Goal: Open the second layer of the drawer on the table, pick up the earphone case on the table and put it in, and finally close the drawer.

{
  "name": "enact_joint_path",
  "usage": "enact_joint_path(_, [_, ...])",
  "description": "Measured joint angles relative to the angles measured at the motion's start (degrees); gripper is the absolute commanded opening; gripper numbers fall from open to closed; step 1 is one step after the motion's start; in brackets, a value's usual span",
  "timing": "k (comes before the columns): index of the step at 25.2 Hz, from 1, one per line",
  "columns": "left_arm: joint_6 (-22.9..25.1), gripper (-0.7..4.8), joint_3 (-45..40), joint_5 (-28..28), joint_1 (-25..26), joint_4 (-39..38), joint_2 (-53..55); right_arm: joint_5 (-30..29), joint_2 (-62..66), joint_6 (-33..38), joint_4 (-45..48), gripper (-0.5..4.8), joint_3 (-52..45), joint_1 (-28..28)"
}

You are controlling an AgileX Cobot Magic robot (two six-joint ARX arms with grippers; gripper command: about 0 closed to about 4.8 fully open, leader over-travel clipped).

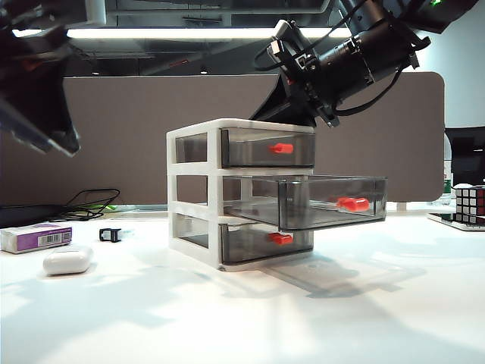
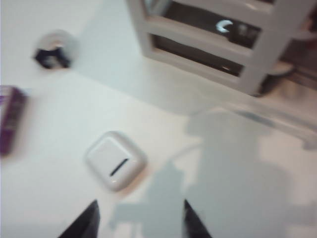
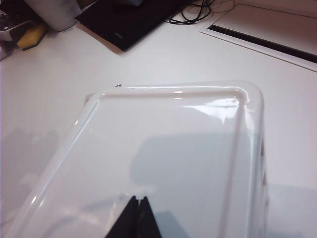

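The drawer stands mid-table, a white frame with three smoky grey trays. Its second layer is pulled out toward the right, orange-red handle at its front. The white earphone case lies on the table to the left of the unit. My left gripper hangs blurred high above it; in its wrist view the case lies just ahead of the open, empty gripper. My right gripper is shut with nothing in it, over the unit's white top, and it shows behind the unit's top.
A white-and-purple box and a small black clip lie behind the case. Black cables trail at the back left. A Rubik's cube sits at the far right. A grey partition closes the back.
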Motion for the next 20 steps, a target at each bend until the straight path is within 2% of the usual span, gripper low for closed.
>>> enact_joint_path(4, [10.9, 3.14, 0.0, 13.1, 10.3, 0.3, 3.0, -0.9, 0.0, 0.0, 0.0, -0.05, 0.0, 0.0])
enact_joint_path(5, [15.7, 3.15, 0.0, 17.4, 12.5, 0.3, 4.2, -1.0, 0.0, 0.0, -0.1, -0.05, 0.0, 0.0])
enact_joint_path(6, [19.0, 3.25, 0.0, 19.1, 13.5, 0.9, 5.7, -1.2, 0.0, 0.0, -0.1, -0.05, 0.0, 0.0])
enact_joint_path(7, [20.9, 3.66, 0.0, 19.3, 13.7, 1.2, 6.9, -1.2, 0.0, 0.0, -0.1, -0.05, 0.0, 0.0])
enact_joint_path(9, [27.9, 4.06, 0.0, 19.3, 13.7, 1.6, 10.7, -1.3, 0.0, 0.0, -0.1, -0.05, 0.0, 0.0])
enact_joint_path(12, [35.4, 4.09, 0.0, 18.6, 13.6, 2.2, 15.2, -1.3, 0.0, 0.0, -0.2, -0.05, 0.0, 0.0])
enact_joint_path(14, [40.6, 4.50, 0.0, 16.9, 13.7, 2.7, 20.0, -1.6, 0.0, -0.3, -0.7, -0.05, 0.1, 0.0])
enact_joint_path(16, [43.4, 4.73, 0.0, 15.2, 13.6, 4.4, 23.8, -1.9, 0.0, -1.0, -1.7, -0.05, 0.2, 0.0])
enact_joint_path(20, [44.3, 4.79, 0.0, 14.2, 13.8, 8.3, 25.9, -2.4, -0.2, -1.8, -2.6, -0.05, 0.3, 0.0])
